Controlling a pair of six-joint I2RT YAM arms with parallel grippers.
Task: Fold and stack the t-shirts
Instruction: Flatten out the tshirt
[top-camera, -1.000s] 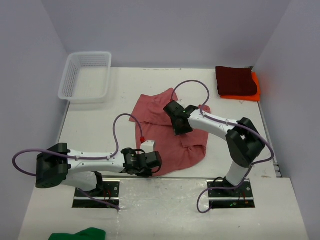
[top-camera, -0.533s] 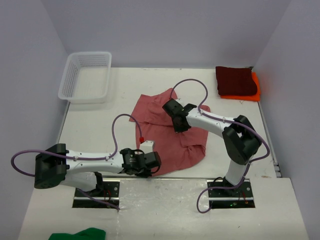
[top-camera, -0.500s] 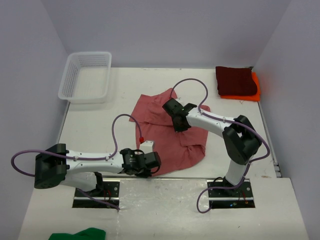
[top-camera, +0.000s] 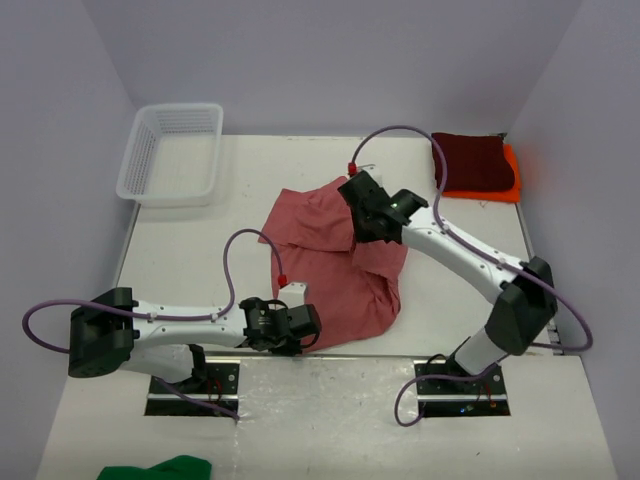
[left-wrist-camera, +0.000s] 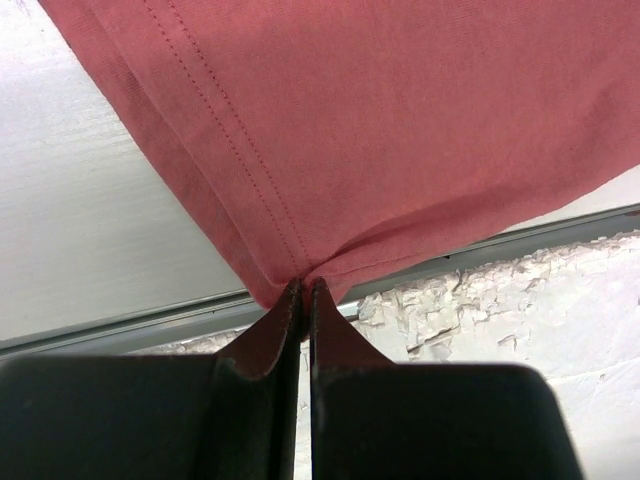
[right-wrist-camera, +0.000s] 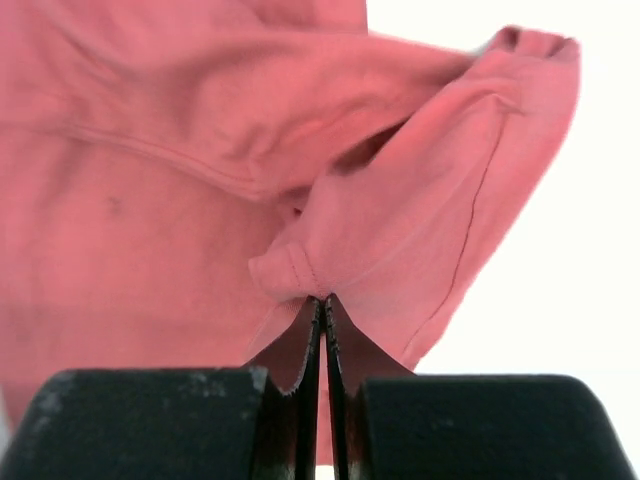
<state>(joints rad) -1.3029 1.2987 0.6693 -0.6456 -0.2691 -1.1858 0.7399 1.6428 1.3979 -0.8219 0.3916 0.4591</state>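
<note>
The rose t-shirt (top-camera: 320, 262) lies crumpled mid-table. My left gripper (top-camera: 300, 322) is shut on its near hem corner (left-wrist-camera: 300, 275) at the table's front edge. My right gripper (top-camera: 368, 212) is shut on a hemmed fold of the same shirt (right-wrist-camera: 320, 285) and holds it lifted above the shirt's far right part. The dark maroon t-shirt (top-camera: 472, 160) lies folded on the folded orange t-shirt (top-camera: 510, 178) at the back right.
A white mesh basket (top-camera: 172, 152) stands at the back left. A green cloth (top-camera: 160, 468) lies at the bottom left, below the table edge. A metal rail (left-wrist-camera: 480, 240) runs along the table's front edge.
</note>
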